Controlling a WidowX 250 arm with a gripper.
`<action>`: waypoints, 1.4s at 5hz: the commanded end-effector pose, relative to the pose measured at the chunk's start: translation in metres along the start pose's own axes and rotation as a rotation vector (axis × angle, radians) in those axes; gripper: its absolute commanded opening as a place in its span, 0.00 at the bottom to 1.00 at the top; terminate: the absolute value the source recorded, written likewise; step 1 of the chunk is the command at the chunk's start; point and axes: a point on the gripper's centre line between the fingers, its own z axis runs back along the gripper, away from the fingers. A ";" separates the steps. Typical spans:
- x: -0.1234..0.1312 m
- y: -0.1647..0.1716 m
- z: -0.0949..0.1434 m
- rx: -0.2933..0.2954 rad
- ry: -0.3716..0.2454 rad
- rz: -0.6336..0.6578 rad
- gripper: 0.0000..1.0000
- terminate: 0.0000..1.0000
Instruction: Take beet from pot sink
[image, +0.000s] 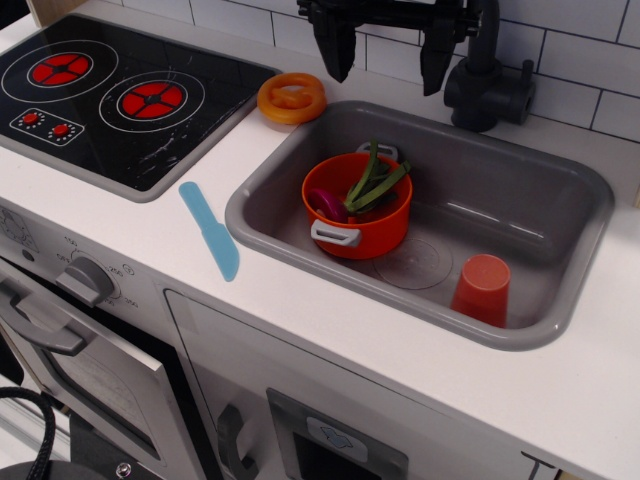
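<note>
The orange-red pot (372, 236) with grey side handles stands in the left half of the grey sink (420, 215). The beet (328, 204) lies inside the pot, its purple bulb at the left wall and its green stalks (372, 182) leaning up to the right over the rim. My black gripper (388, 48) hangs high above the sink's back edge at the top of the view. Its two fingers are spread apart and hold nothing.
A small orange-red cup (481, 289) stands upside down in the sink's front right corner. A black faucet (487, 80) rises behind the sink. An orange lid-like ring (291, 98) and a blue toy knife (210, 229) lie on the white counter. A black hob (110, 95) is at the left.
</note>
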 end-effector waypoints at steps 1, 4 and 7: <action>0.000 0.000 0.000 0.000 0.000 0.000 1.00 0.00; 0.025 0.028 -0.054 -0.030 0.003 -0.123 1.00 0.00; 0.027 0.033 -0.100 -0.057 0.037 -0.213 1.00 0.00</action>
